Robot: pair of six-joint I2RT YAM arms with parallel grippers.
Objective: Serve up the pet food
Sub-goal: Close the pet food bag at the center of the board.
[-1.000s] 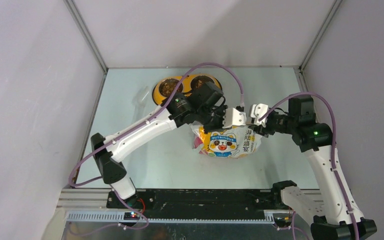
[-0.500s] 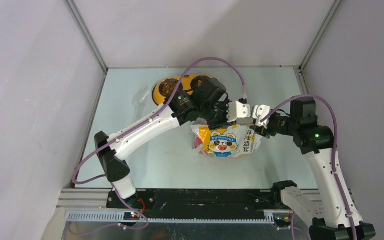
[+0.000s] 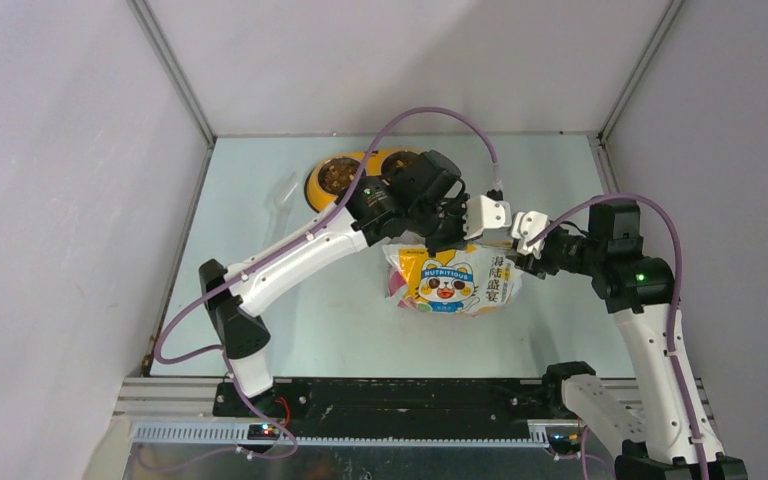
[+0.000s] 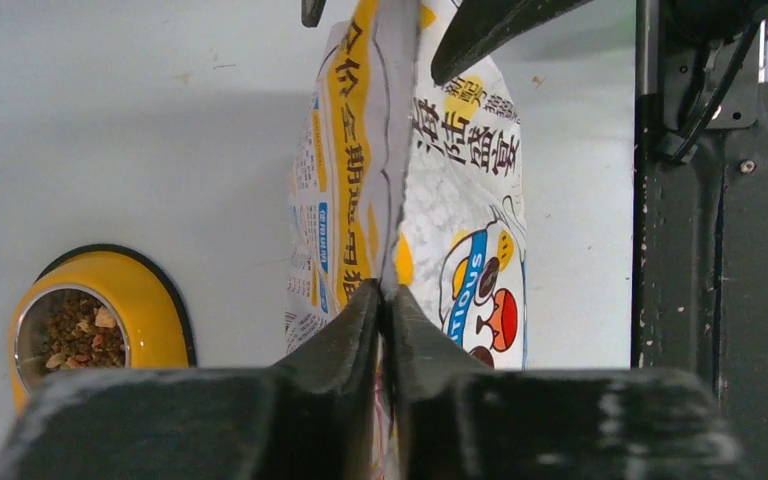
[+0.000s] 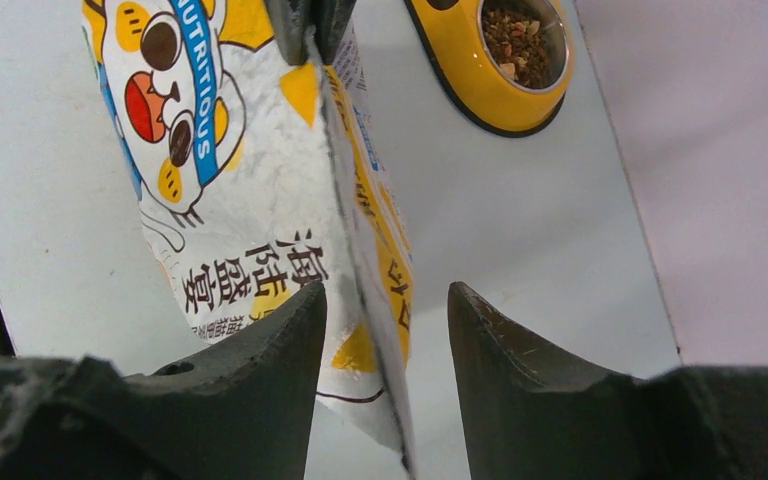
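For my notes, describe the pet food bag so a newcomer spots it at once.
On the pale table, look at its middle, just nearer than the yellow double bowl. There is the pet food bag, pinched at its top edge by the left arm's fingers. It alone is crinkly foil with a cartoon cat face.

- Left arm (image 3: pixel 300 250) stretches over the far edge of the pet food bag (image 3: pixel 455 285); left gripper (image 4: pixel 387 295) pinches its top seam, fingers pressed together.
- Right arm (image 3: pixel 650 340) bends in from the bag's right; right gripper (image 5: pixel 385 300) straddles that seam, jaws apart.
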